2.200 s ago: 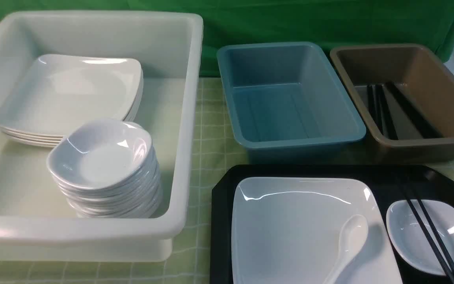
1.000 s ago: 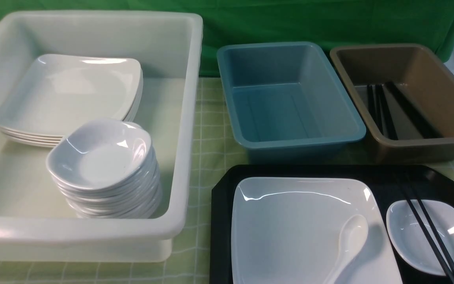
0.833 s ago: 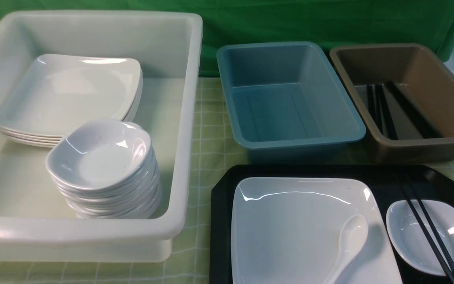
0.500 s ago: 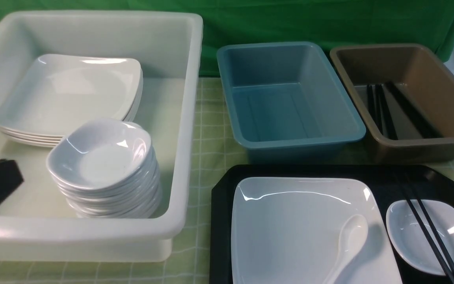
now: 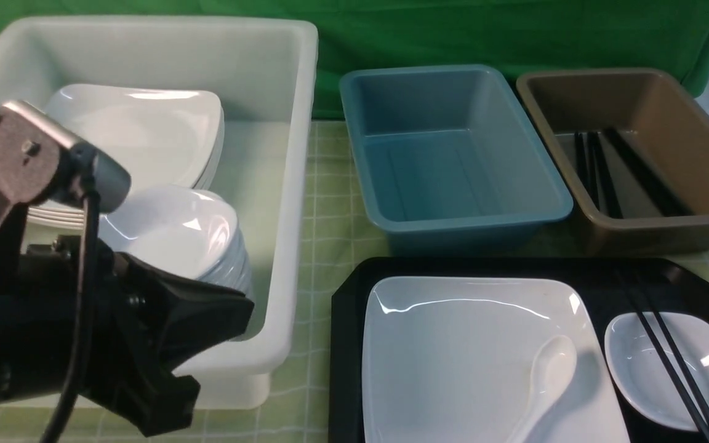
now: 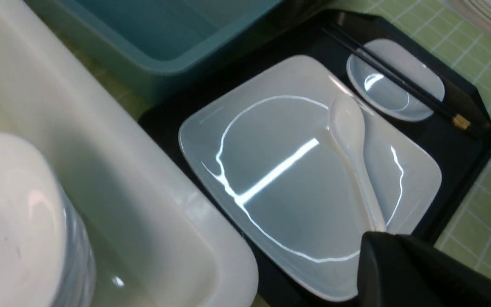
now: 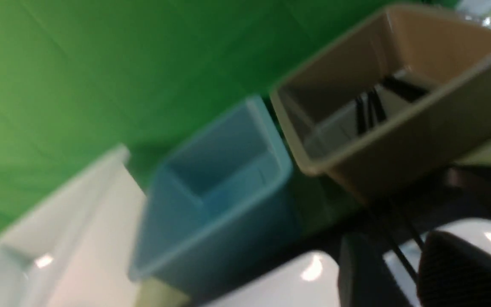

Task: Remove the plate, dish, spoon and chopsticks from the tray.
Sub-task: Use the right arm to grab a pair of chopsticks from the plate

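Note:
On the black tray (image 5: 348, 295) lies the large white plate (image 5: 453, 357), and the white spoon (image 5: 545, 381) rests on its right part. To the plate's right sits the small dish (image 5: 650, 375) with the black chopsticks (image 5: 662, 357) lying across it. My left gripper (image 5: 237, 307) is shut and empty. It hangs over the white tub's front wall, left of the tray. In the left wrist view its tip (image 6: 371, 238) sits beside the spoon (image 6: 352, 145) handle's end. My right gripper (image 7: 399, 260) is partly open, raised near the chopsticks (image 7: 399, 251) and dish (image 7: 480, 230).
A deep white tub (image 5: 296, 184) at the left holds stacked plates (image 5: 145, 135) and a pile of small dishes (image 5: 188, 234). Behind the tray stand a teal bin (image 5: 453, 154) and a brown bin (image 5: 668, 123) containing black chopsticks (image 5: 594, 172).
My left arm has swung into the front view from the lower left and now covers the tub's front corner. Nothing on the tray has moved.

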### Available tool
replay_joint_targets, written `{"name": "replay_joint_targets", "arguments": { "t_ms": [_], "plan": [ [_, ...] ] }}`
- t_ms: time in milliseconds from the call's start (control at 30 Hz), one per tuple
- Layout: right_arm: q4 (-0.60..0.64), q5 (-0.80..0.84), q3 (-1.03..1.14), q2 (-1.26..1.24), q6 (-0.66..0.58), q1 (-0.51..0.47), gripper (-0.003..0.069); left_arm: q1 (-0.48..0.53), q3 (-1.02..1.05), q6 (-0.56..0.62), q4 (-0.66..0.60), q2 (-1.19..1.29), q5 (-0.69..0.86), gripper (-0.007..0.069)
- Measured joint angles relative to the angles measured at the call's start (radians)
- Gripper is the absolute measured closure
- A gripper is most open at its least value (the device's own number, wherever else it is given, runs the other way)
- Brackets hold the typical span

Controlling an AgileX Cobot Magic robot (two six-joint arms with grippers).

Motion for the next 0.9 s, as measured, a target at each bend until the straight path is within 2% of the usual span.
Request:
{"name": "replay_joint_targets", "arguments": {
  "t_ms": [67,133,167,200,233,400,467,500,533,667,800,900],
  "plan": [
    [0.001,0.048,-0.028,0.011,0.005,0.009,0.0458,0.0,-0.002,0.005,0.0,0.0,-0.021,0.0615],
    [0.003,0.177,-0.135,0.088,-0.061,0.04,0.0505,0.0,-0.003,0.008,0.0,0.0,-0.062,0.0615],
    [0.003,0.26,-0.213,0.161,-0.136,0.062,0.0515,0.0,-0.003,0.01,0.0,0.0,-0.077,0.0615],
    [0.002,0.383,-0.327,0.284,-0.227,0.092,0.0517,0.0,-0.003,0.016,0.0,0.002,-0.096,0.0615],
    [0.0,0.399,-0.341,0.319,-0.252,0.096,0.0517,0.0,-0.003,0.016,0.0,0.002,-0.1,0.0615],
    [-0.059,0.755,-0.646,0.758,-0.438,0.139,0.0471,0.0,-0.003,0.067,0.0,-0.01,-0.128,0.0615],
    [-0.092,0.802,-0.694,0.833,-0.453,0.139,0.0447,0.0,-0.003,0.076,0.0,-0.022,-0.129,0.0615],
    [-0.158,0.844,-0.749,0.965,-0.454,0.139,0.0404,0.0,-0.003,0.083,0.0,-0.038,-0.129,0.0615],
    [-0.166,0.846,-0.755,0.965,-0.454,0.139,0.0398,0.0,-0.003,0.085,0.0,-0.042,-0.129,0.0615],
    [-0.33,0.871,-0.837,1.192,-0.411,0.138,0.0284,0.0,-0.004,0.088,0.0,-0.081,-0.128,0.0615],
    [-0.347,0.844,-0.863,1.339,-0.397,0.104,0.0216,0.0,-0.004,0.088,0.0,-0.095,-0.111,0.0615],
    [-0.346,0.814,-0.866,1.427,-0.398,0.067,0.0205,0.0,-0.004,0.088,0.0,-0.095,-0.096,0.0615]
  ]
}}
